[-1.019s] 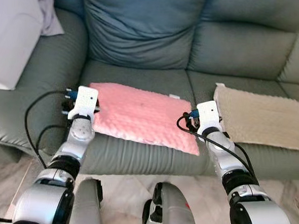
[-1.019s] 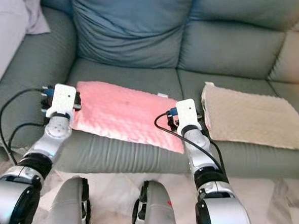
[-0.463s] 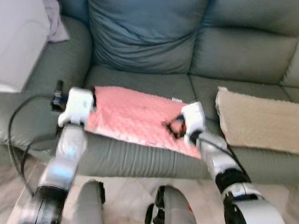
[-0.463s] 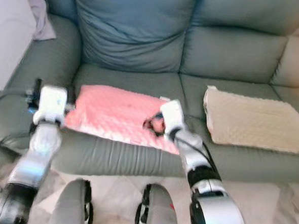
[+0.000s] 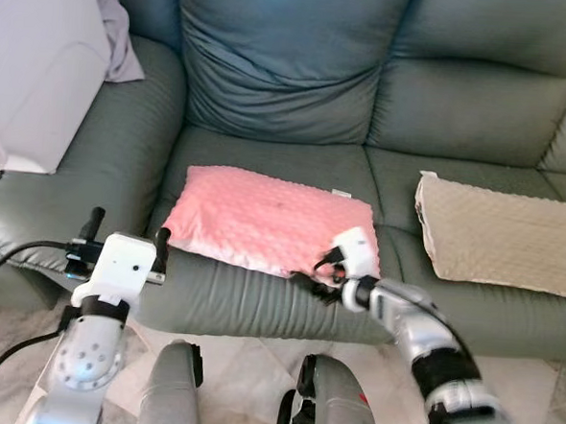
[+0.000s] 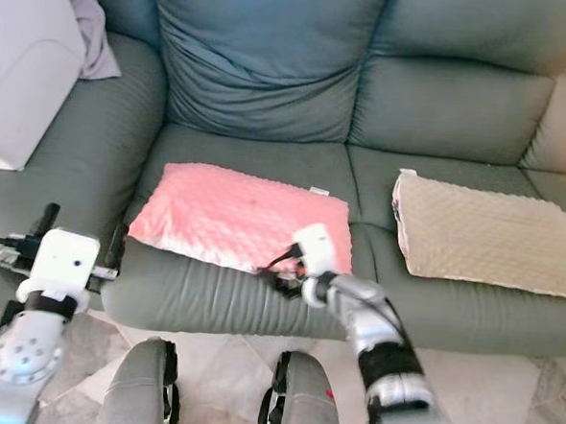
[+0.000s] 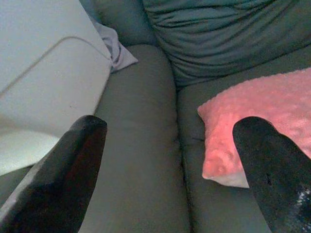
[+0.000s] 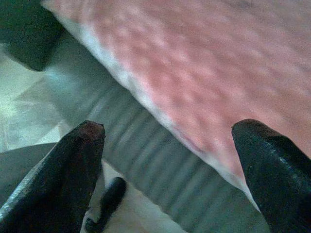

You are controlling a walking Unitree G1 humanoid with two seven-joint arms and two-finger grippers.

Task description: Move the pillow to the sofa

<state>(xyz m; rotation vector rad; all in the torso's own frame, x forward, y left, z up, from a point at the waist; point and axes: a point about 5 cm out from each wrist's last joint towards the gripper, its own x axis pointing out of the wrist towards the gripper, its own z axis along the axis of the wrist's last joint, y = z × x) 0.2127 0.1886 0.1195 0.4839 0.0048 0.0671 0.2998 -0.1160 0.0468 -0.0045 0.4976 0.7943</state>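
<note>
1. The pink pillow [image 5: 268,221] is lying flat on the sofa [image 5: 273,67] seat, so I am thinking the job is nearly done. Its front edge is sitting right at the front of the seat.

2. My right fingers [image 8: 82,160] are spread wide and holding nothing. My right gripper [image 5: 310,276] is hanging just at the pillow's front corner. If I am swinging that arm sideways, a finger could be catching the corner and dragging the pillow off onto the floor [image 5: 255,350].

3. My left fingers [image 7: 73,160] are spread wide too, with nothing in them. My left gripper [image 5: 123,236] is sitting near the sofa's front, apart from the pillow. The black cable [image 5: 11,263] on that arm is looping low. If I am stepping away fast, it could be snagging on something.

4. A tan pillow [image 5: 503,235] is lying on the next seat. I am not touching it. If my right arm is swinging wide, I could be knocking that one too.

5. So I am thinking slow and straight is safest.
</note>
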